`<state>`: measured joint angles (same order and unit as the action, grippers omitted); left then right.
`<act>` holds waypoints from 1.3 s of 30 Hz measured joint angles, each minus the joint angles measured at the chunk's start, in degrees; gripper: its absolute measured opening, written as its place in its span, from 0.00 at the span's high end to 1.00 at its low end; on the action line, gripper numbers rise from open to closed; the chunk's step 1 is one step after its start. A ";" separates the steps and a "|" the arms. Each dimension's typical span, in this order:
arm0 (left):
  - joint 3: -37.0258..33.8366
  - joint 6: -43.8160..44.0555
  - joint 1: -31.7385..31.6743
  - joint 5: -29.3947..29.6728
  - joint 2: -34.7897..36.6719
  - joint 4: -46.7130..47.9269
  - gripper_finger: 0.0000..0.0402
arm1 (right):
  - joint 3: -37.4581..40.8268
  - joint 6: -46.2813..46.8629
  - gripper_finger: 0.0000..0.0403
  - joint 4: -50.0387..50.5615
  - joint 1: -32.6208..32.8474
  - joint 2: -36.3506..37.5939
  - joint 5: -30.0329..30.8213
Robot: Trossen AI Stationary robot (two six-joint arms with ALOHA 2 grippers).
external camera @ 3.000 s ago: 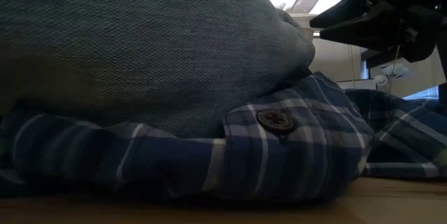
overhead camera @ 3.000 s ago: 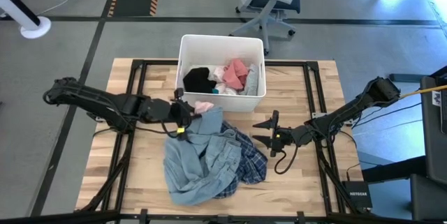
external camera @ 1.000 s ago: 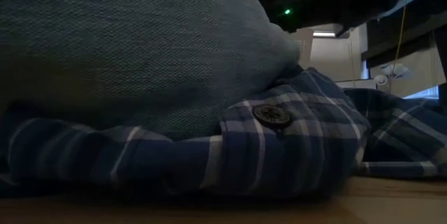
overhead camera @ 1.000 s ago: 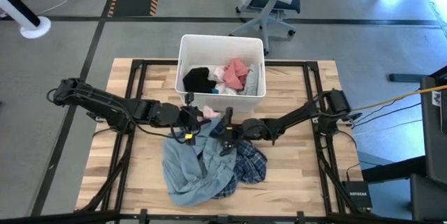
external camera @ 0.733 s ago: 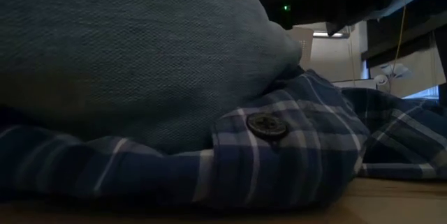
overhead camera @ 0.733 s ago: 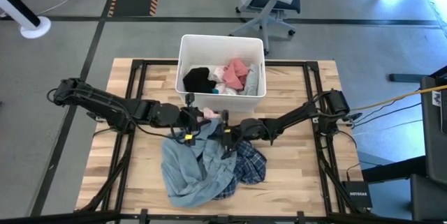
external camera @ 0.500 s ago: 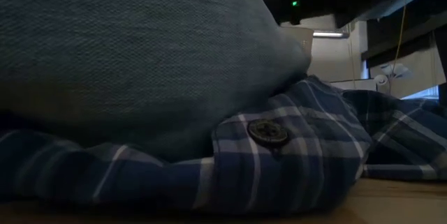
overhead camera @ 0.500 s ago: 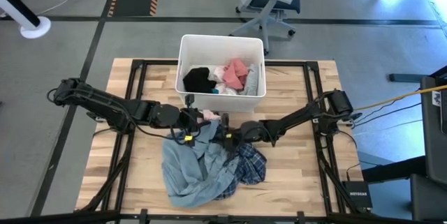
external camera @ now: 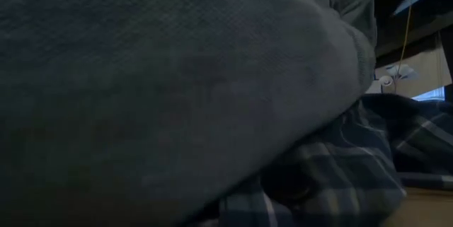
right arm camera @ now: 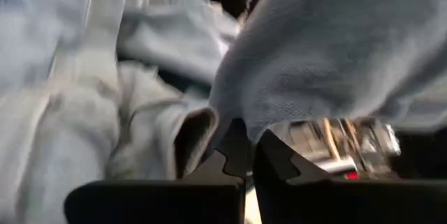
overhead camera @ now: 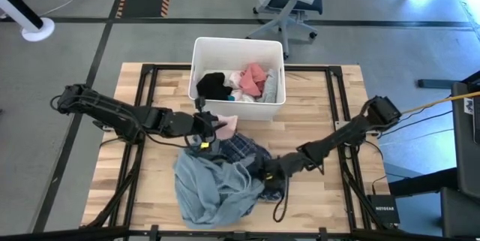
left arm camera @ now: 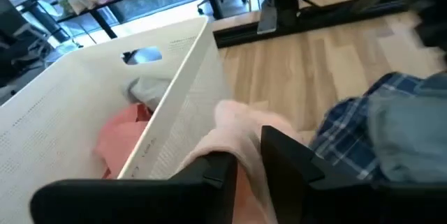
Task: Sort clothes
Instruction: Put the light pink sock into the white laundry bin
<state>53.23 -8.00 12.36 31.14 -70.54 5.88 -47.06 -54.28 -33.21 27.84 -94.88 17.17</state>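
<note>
Your left hand (overhead camera: pixel 212 126) is pinching the salmon pink garment (overhead camera: pixel 223 124) just beside the white bin (overhead camera: pixel 202 46) | your right hand (overhead camera: pixel 264 174) is clamping the denim shirt (overhead camera: pixel 210 185), heaped over the plaid shirt (overhead camera: pixel 241 148) mid-worktop (overhead camera: pixel 315 94).

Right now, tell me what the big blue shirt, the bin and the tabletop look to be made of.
Blue shirt: soft denim-like cloth, matte, with a visible weave and loose folds. Bin: probably plastic, smooth, white, with thin rigid walls and a fine perforated pattern. Tabletop: wood, pale planks with visible grain and seams.
</note>
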 joint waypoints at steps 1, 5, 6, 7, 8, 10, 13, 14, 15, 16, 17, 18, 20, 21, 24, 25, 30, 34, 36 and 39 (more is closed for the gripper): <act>0.00 0.08 0.00 0.15 0.00 -0.07 0.85 | 1.20 0.07 0.97 0.11 0.47 0.72 2.01; 0.00 -0.17 -0.16 0.26 0.04 -0.87 0.85 | 5.22 3.01 0.95 -0.31 1.65 3.66 8.79; 0.00 -0.21 -0.17 0.26 0.04 -1.59 0.85 | 6.29 3.78 0.93 -0.29 1.67 4.16 10.16; 0.00 -0.52 -0.15 0.25 0.04 -2.41 0.85 | 7.37 4.70 0.92 -0.11 1.66 4.27 11.34; 0.00 -1.48 -0.13 0.23 0.04 -3.57 0.85 | 8.34 5.80 0.90 0.11 1.60 4.24 11.83; 0.00 -3.90 -0.09 0.38 0.04 -6.66 0.85 | 10.46 10.41 0.87 0.59 1.44 4.12 11.77; 0.00 -9.51 -0.16 1.79 0.04 -14.21 0.85 | 12.76 18.55 0.82 1.64 0.54 3.29 11.67; 0.00 -11.58 -0.31 2.25 0.04 -17.14 0.85 | 13.52 21.06 0.81 2.54 0.45 3.20 11.85; 0.00 -14.02 -0.48 2.57 0.04 -20.59 0.85 | 14.16 22.98 0.80 2.68 0.19 3.15 12.01; 0.00 -16.47 -0.70 2.69 0.04 -23.93 0.85 | 14.75 24.58 0.78 2.34 0.19 3.15 12.00; 0.00 -18.94 -1.03 2.72 0.04 -27.57 0.85 | 15.35 25.70 0.77 1.77 0.18 3.19 12.10; 0.00 -21.45 -1.39 2.72 0.04 -31.14 0.85 | 15.78 26.10 0.75 1.71 0.17 3.20 12.54; 0.00 -26.41 -2.41 2.70 0.04 -37.38 0.85 | 16.20 26.68 0.72 2.14 0.17 3.20 13.60; 0.00 -28.65 -3.03 2.70 0.04 -40.33 0.85 | 16.23 26.89 0.70 2.10 0.17 3.20 13.94; 0.00 -33.56 -5.56 2.75 0.04 -46.97 0.85 | 16.43 27.12 0.65 1.83 -0.09 3.20 13.92; 0.02 -34.58 -6.64 2.74 0.04 -48.28 0.85 | 16.42 27.17 0.64 1.82 -0.11 3.20 13.68; 0.02 -34.24 -12.74 2.75 0.04 -48.06 0.85 | 16.42 27.09 0.57 1.89 -0.11 3.20 14.12; 0.02 -29.62 -16.60 2.76 0.04 -44.11 0.85 | 16.42 27.04 0.54 1.96 -0.11 3.20 14.14; 0.01 -26.50 -17.96 2.73 0.02 -41.49 0.85 | 16.42 26.84 0.54 2.01 -0.11 3.20 14.15; 0.02 -21.83 -19.59 2.66 0.02 -37.05 0.85 | 16.42 26.84 0.54 2.05 -0.11 3.20 14.40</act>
<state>53.25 -29.83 -7.23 33.80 -70.52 -31.18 -30.63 -27.44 -31.16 27.73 -91.68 31.57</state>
